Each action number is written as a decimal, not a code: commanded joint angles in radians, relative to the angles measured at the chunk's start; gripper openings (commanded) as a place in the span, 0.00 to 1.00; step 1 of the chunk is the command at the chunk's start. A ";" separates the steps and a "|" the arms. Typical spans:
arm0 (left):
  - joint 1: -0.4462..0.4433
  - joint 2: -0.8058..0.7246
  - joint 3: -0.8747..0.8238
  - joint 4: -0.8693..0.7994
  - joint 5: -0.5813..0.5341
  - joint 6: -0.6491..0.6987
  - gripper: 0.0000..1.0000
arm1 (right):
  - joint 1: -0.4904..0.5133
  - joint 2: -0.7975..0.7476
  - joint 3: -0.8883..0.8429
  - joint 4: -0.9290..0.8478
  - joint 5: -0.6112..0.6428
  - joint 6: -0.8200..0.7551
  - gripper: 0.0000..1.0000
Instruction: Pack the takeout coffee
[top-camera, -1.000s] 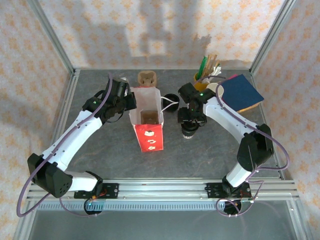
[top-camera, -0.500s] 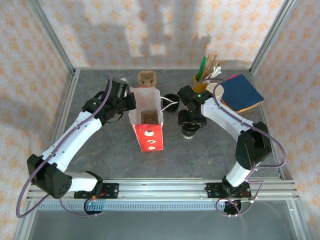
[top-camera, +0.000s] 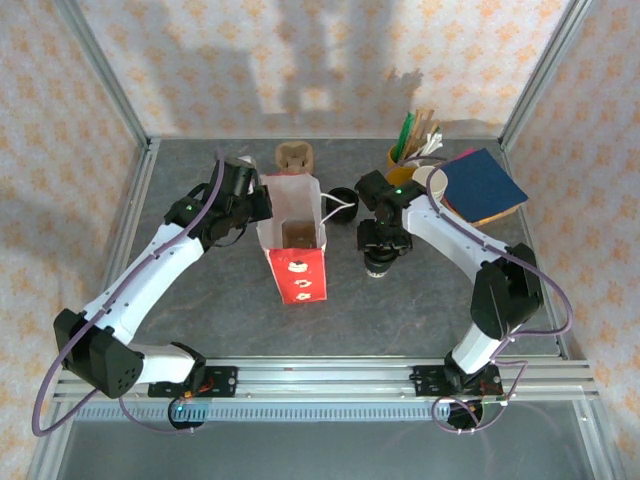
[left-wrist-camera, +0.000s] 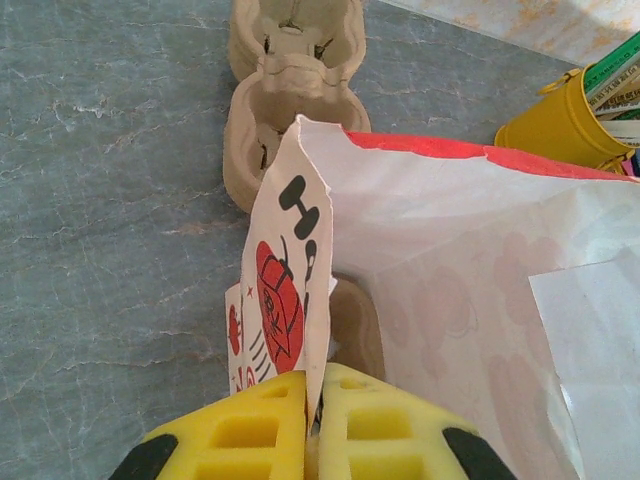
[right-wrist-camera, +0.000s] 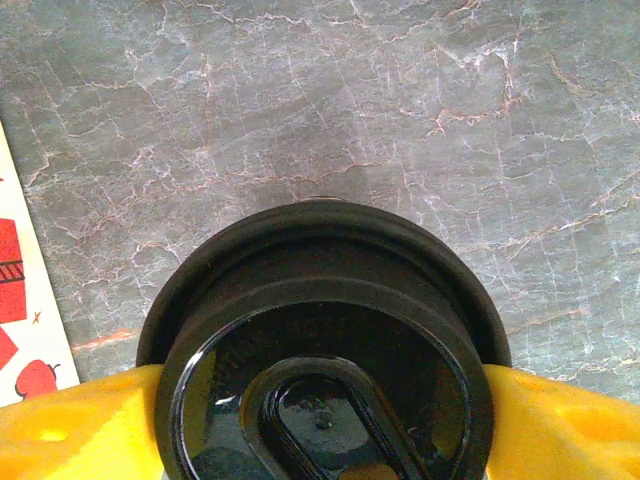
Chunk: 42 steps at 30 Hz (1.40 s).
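Note:
The takeout coffee (top-camera: 378, 263), a dark cup with a round black lid (right-wrist-camera: 320, 370), stands on the grey table right of the bag. My right gripper (top-camera: 381, 243) reaches down over it, and its yellow fingers (right-wrist-camera: 70, 425) press the cup's sides just under the lid's rim. The red-and-white paper bag (top-camera: 296, 262) stands open in the middle, with a brown cardboard carrier (top-camera: 297, 233) in its bottom. At the bag's left rim (left-wrist-camera: 300, 250) my left gripper (left-wrist-camera: 312, 405) is shut on the paper, holding the mouth open.
A brown cardboard cup carrier (top-camera: 294, 156) lies behind the bag. A yellow cup of sticks and straws (top-camera: 405, 158), a white cup (top-camera: 428, 176) and a blue notebook (top-camera: 482, 185) fill the back right. A small black round object (top-camera: 343, 222) sits between bag and right arm.
The right gripper has drawn in slightly around the coffee cup. The left arm and the bag have not moved.

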 joint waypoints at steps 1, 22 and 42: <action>0.007 -0.007 -0.031 -0.038 -0.013 0.007 0.10 | 0.005 0.051 -0.010 -0.020 -0.012 0.000 0.75; 0.008 -0.014 -0.030 -0.035 -0.013 0.008 0.09 | 0.005 0.042 -0.021 -0.035 -0.003 -0.003 0.67; 0.007 -0.024 -0.019 -0.025 0.034 -0.020 0.09 | 0.005 -0.039 0.548 -0.278 0.131 0.005 0.65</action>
